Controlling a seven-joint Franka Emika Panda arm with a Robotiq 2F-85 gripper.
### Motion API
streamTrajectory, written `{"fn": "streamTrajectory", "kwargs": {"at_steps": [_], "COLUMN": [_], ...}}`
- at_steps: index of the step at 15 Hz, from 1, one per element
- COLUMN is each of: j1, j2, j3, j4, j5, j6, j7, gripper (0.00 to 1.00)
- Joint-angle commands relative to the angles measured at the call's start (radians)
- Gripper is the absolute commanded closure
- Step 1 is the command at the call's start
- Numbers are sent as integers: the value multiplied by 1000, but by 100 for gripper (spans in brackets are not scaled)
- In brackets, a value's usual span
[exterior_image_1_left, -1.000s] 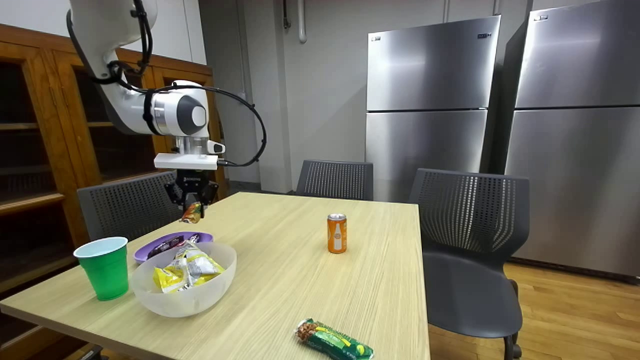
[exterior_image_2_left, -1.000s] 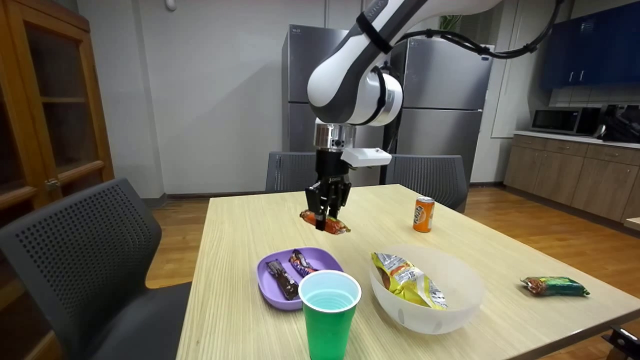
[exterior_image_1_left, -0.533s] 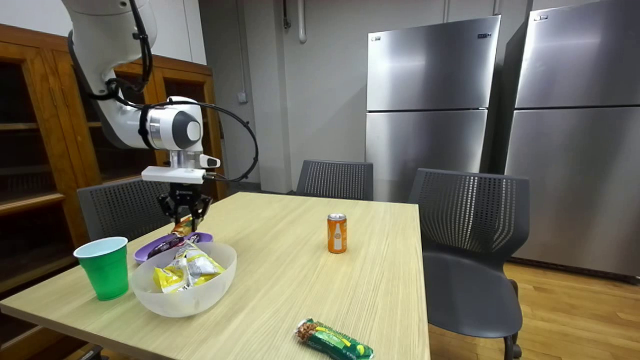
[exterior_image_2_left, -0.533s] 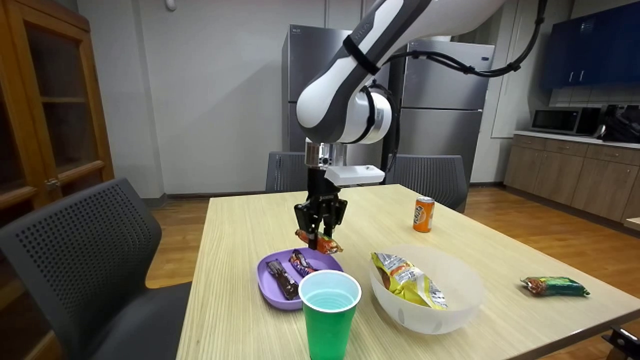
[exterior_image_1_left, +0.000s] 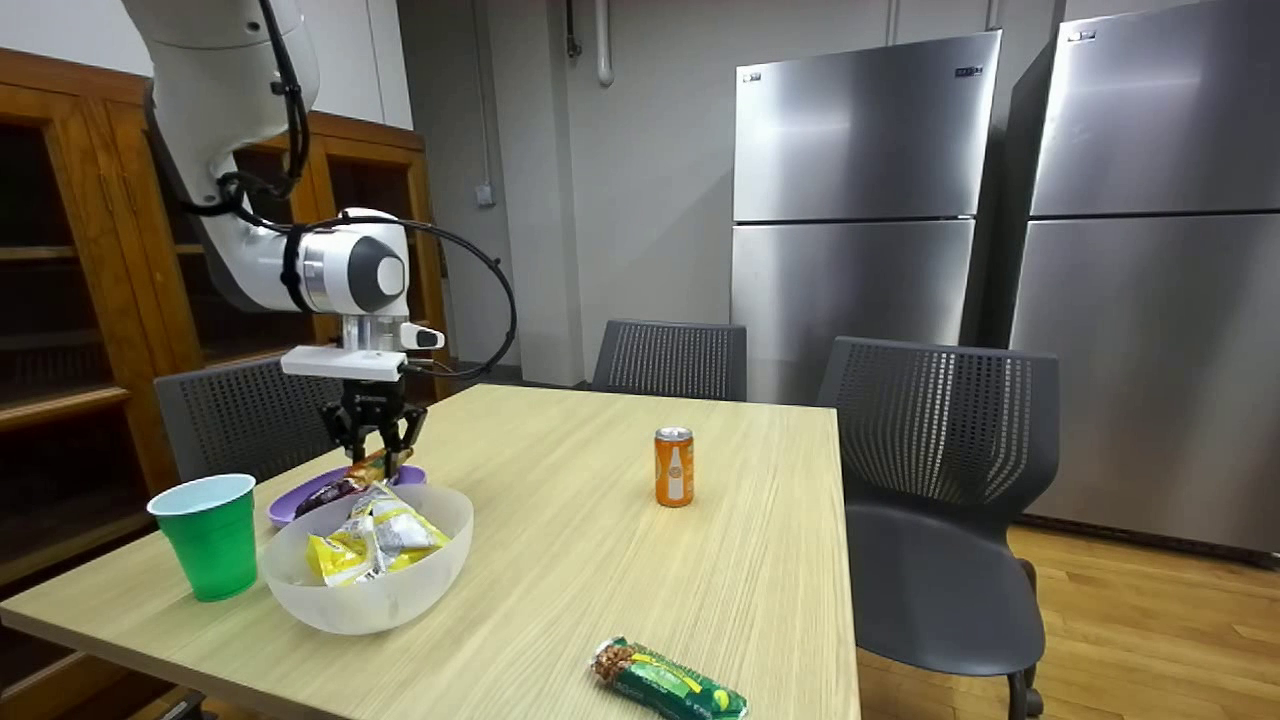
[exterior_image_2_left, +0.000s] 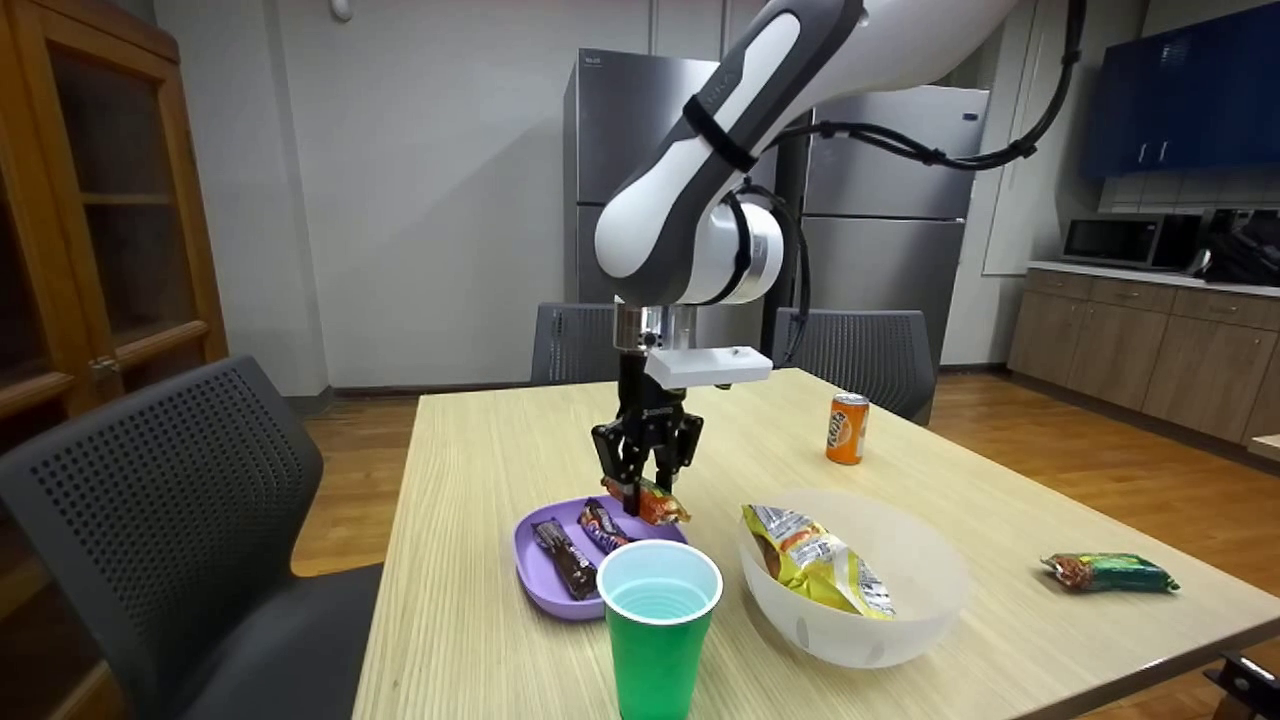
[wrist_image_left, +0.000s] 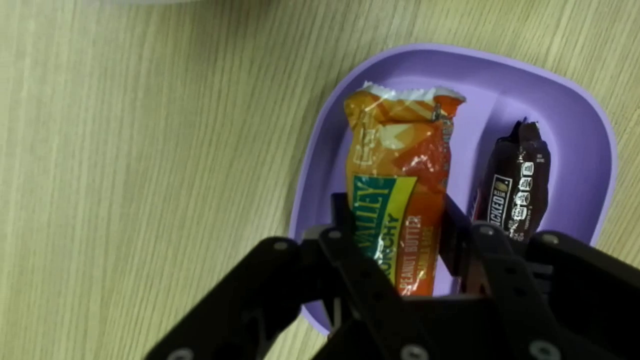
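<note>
My gripper (wrist_image_left: 398, 220) is shut on an orange granola bar (wrist_image_left: 395, 150), one finger against each long side. The wrist view shows the bar over the left part of a purple plate (wrist_image_left: 582, 150); a dark candy bar (wrist_image_left: 520, 185) lies on the plate to the right of the right finger. In an exterior view the gripper (exterior_image_2_left: 646, 492) holds the orange bar (exterior_image_2_left: 662, 507) low at the plate's far side, behind two dark candy bars (exterior_image_2_left: 566, 560). Whether the orange bar touches the plate I cannot tell.
A green cup (exterior_image_2_left: 655, 650) and a frosted bowl (exterior_image_2_left: 850, 645) with yellow snack bags (exterior_image_1_left: 345, 560) stand close to the plate. Farther off are an orange can (exterior_image_1_left: 674, 470) and a green granola bar (exterior_image_1_left: 670, 680). Dark chairs (exterior_image_1_left: 940, 440) surround the table.
The gripper has come down with the orange bar from above the table to the purple plate. The grip has stayed the same.
</note>
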Motion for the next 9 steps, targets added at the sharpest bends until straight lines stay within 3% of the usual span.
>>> {"fn": "streamTrajectory", "kwargs": {"at_steps": [1, 4, 9], "j1": [10, 8, -14], "j2": [-8, -31, -94], "j3": [-9, -8, 3], "j4": [14, -4, -38], "j5": [1, 0, 9], "j6": [-24, -8, -40], "j7": [15, 9, -28], "gripper": [24, 3, 0]}}
